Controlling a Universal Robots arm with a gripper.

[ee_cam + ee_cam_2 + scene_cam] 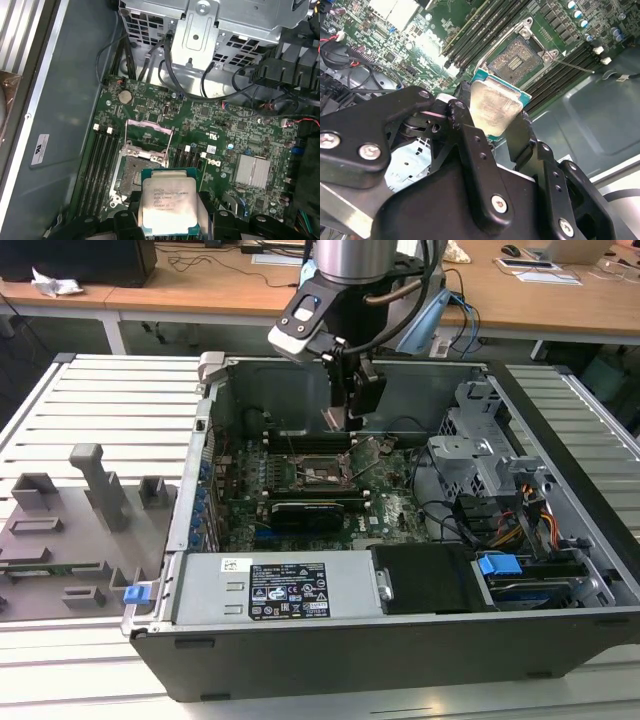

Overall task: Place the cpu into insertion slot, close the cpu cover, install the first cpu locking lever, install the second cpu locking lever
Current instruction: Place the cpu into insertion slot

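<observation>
My gripper (340, 418) hangs inside the open computer case, shut on the cpu (334, 420). In both wrist views the cpu (167, 205) (492, 107), a flat square with a dull silver top and a green edge, sits between the black fingers (124, 220). It is held above the green board and beside the insertion slot (135, 175) (516, 57), whose dark contact field lies bare. The cpu cover (148, 129), a thin silver frame, stands swung up at the slot's right edge in the exterior view. A thin metal lever (574, 65) sticks out beside the slot.
Memory sticks (100, 165) flank the slot. A long black card (310, 510) lies nearer the case front, then a grey power supply (285, 590). A metal drive cage (480, 440) with cables fills the exterior view's right. A grey fixture tray (80, 530) sits outside the case.
</observation>
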